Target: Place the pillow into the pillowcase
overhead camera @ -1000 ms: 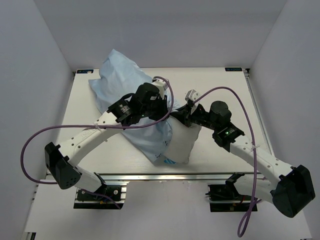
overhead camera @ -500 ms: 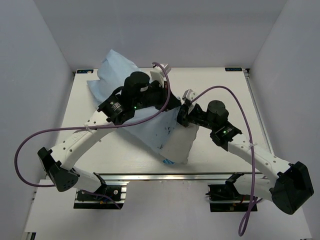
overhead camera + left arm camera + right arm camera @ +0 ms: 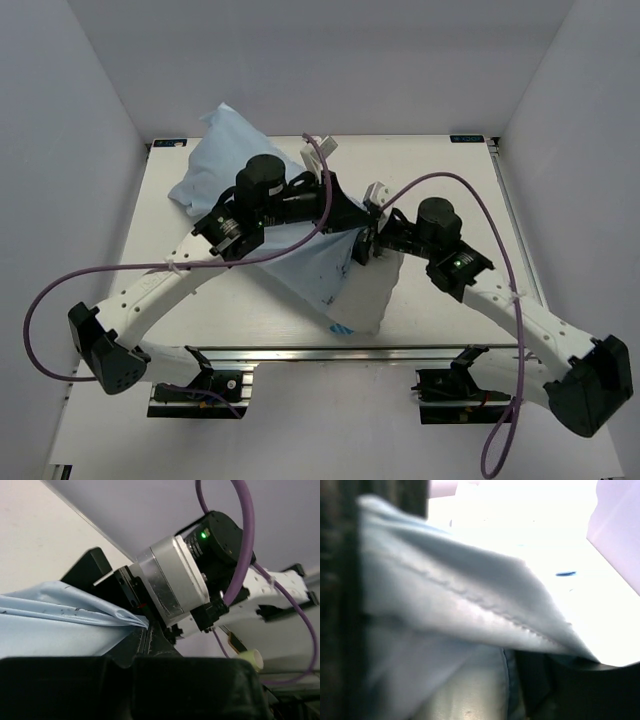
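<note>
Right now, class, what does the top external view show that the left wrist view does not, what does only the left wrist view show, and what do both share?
Only the top external view shows the pillow, its white end poking out of the pillowcase, and the table beneath. Only the left wrist view shows, close up, the pillowcase edge drawn to a point in the left pincer. Both share the light-blue pillowcase and the right arm's purple cable.
</note>
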